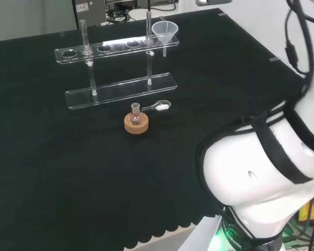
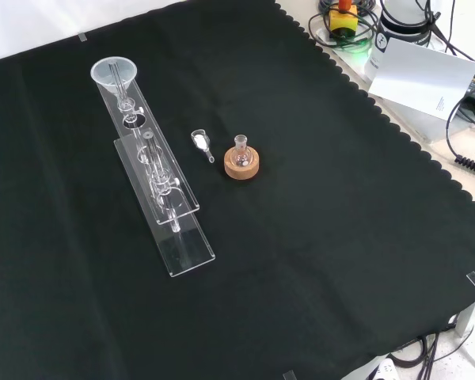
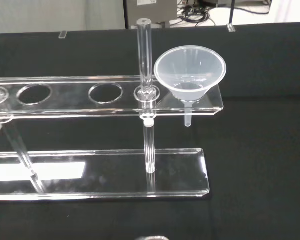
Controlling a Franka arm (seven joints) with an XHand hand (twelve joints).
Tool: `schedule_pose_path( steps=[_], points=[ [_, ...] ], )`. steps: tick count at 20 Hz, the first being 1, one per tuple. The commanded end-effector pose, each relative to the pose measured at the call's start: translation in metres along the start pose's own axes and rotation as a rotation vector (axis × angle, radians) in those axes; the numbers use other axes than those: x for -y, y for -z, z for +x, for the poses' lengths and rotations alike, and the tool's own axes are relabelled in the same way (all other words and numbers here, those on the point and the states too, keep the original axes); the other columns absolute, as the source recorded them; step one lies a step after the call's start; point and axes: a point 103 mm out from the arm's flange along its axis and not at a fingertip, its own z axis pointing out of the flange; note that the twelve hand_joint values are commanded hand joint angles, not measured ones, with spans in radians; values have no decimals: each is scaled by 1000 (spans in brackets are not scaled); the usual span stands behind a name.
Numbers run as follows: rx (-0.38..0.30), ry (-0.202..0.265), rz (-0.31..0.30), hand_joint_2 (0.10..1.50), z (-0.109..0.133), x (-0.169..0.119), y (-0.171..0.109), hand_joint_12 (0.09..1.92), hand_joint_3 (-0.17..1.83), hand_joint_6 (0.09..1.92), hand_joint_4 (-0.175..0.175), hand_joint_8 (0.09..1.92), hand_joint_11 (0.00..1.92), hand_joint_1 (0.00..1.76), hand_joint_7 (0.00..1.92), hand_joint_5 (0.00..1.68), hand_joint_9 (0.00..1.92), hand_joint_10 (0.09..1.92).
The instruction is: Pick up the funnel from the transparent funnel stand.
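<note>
Where clear conical plastic funnel sits in end hole of transparent acrylic stand, we keep the hand high over the table, but we cannot tell whether it is open or closed.

Even overhead light falls on the black-cloth surface; white glare streaks the clear plastic funnel stand and its base, shadows faint, views sharp.

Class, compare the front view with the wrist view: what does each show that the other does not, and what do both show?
Front view alone: the small flask on its cork ring, the scoop beside it, and the cloth's scalloped edge. Wrist view alone: the funnel's stem poking down below the upper shelf. Both: the funnel seated in the end hole of the transparent funnel stand.
</note>
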Motion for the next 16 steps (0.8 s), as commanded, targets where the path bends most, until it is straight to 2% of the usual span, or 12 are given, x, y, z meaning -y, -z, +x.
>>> schedule_pose_path(
  steps=[1,9,16],
  points=[
    [-20,10,33,987,-42,-81,-22,1430,290,87,-28,641,46,395,61,240,265,725],
    [5,-7,111,911,-49,-112,-46,1435,281,87,-27,626,35,476,0,219,227,730],
    [21,-10,202,809,-53,-132,-70,1441,314,87,-31,682,39,599,37,231,293,742]
  ],
)
